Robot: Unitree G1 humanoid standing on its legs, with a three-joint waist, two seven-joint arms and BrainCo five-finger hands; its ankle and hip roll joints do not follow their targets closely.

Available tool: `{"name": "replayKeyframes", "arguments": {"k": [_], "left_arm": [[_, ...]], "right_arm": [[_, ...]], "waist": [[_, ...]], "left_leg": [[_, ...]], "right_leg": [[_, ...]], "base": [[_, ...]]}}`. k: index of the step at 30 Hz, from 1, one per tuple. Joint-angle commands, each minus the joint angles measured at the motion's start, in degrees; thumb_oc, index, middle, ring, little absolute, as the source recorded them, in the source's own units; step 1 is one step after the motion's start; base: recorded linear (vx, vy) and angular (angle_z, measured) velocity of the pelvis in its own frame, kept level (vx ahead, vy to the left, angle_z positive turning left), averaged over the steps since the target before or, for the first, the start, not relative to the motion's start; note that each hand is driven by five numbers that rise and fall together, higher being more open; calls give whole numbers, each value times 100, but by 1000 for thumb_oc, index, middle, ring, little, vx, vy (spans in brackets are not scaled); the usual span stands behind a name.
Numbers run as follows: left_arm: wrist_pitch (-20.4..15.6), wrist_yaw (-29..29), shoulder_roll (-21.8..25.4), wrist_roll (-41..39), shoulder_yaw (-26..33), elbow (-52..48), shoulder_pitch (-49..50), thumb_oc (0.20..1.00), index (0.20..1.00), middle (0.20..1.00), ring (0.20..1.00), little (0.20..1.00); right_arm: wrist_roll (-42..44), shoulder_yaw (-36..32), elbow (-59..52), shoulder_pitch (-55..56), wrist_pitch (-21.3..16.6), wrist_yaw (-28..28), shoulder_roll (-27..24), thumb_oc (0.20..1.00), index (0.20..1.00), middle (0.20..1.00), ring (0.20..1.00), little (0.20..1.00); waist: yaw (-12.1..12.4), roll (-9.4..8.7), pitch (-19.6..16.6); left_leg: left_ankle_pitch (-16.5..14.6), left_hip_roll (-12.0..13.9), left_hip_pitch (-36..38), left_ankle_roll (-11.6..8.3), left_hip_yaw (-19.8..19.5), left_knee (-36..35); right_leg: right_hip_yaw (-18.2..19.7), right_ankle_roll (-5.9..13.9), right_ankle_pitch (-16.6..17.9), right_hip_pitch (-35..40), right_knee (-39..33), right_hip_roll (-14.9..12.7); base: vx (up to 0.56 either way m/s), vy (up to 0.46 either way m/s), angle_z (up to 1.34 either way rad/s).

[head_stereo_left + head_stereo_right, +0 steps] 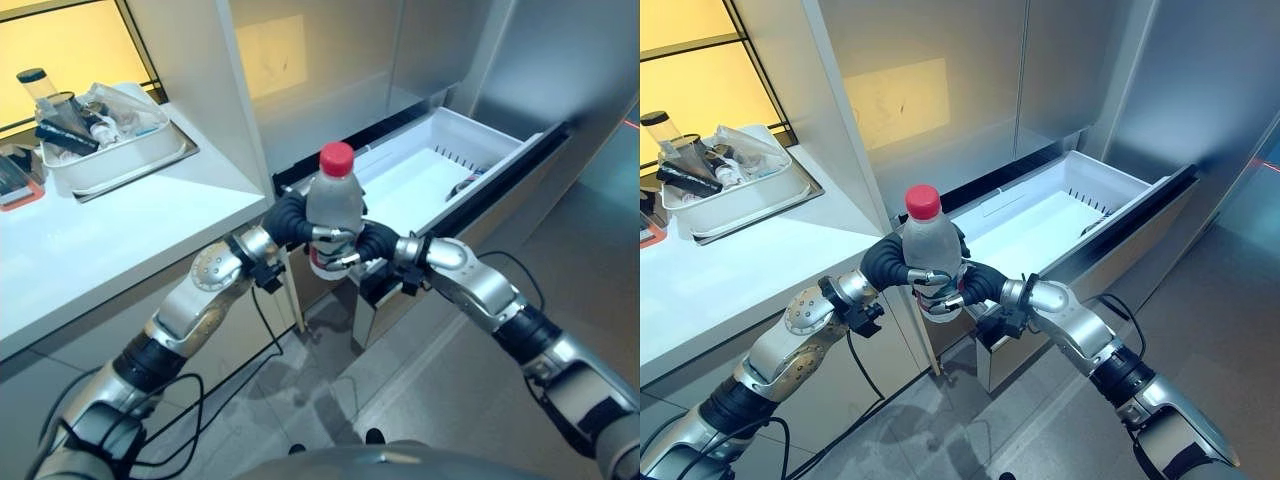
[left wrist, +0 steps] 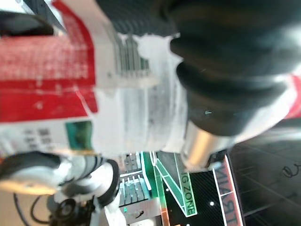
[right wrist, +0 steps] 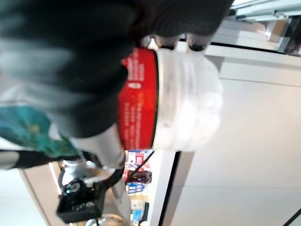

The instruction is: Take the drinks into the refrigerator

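Just in front of the open refrigerator drawer [image 1: 455, 165], you hold the bottle [image 1: 334, 205] upright between both hands. Its clear plastic body looks smooth and likely squashy, moderately heavy if full, so grip it around the labelled lower part. Your left hand [image 1: 292, 218] and right hand [image 1: 372, 243] are both curled round it there.

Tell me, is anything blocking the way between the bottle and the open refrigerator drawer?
Nothing visible does. Both the left hand and right hand clasp the bottle upright in front of the pulled-out drawer, whose white interior looks mostly bare.
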Motion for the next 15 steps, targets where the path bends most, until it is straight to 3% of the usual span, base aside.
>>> {"name": "replayKeyframes", "arguments": {"k": [1, 7, 8, 9, 15], "left_arm": [[-458, -23, -516, -66, 204, 5, -712, 200, 200, 200, 200, 200], [-467, -3, -561, -33, 293, 32, -652, 200, 200, 200, 200, 200], [-465, 0, -567, -65, 325, 35, -627, 887, 887, 887, 887, 887], [-458, 12, -574, -107, 349, 58, -591, 1000, 1000, 1000, 1000, 1000], [-434, 11, -430, -239, 559, -18, -314, 1000, 1000, 1000, 1000, 1000]], "right_arm": [[411, 34, -443, -202, -188, 94, 537, 200, 200, 200, 200, 200], [518, -35, -512, -98, -180, 100, 508, 200, 200, 200, 200, 200], [526, -53, -533, -74, -196, 88, 500, 200, 200, 200, 200, 200], [574, -87, -554, -41, -194, 75, 485, 200, 200, 200, 200, 200], [1040, -336, -857, 294, -144, 98, 402, 200, 200, 200, 200, 200]], "waist": [[-2, -230, -165], [6, -238, -139], [11, -239, -134], [13, -238, -126], [26, -249, -79]], "left_leg": [[-779, 25, 331, 62, -166, 237], [-764, 20, 303, 62, -199, 236], [-760, 18, 295, 63, -201, 234], [-758, 13, 290, 64, -204, 234], [-743, 5, 255, 71, -231, 221]], "right_leg": [[-341, 266, -675, 426, 158, -221], [-391, 268, -672, 412, 170, -231], [-401, 270, -673, 402, 171, -231], [-405, 271, -669, 392, 175, -234], [-434, 285, -663, 353, 188, -242]], "base": [[0, 0, 0], [0, 0, 0], [0, 0, 0], [0, 0, 0], [1, 4, 3]]}}
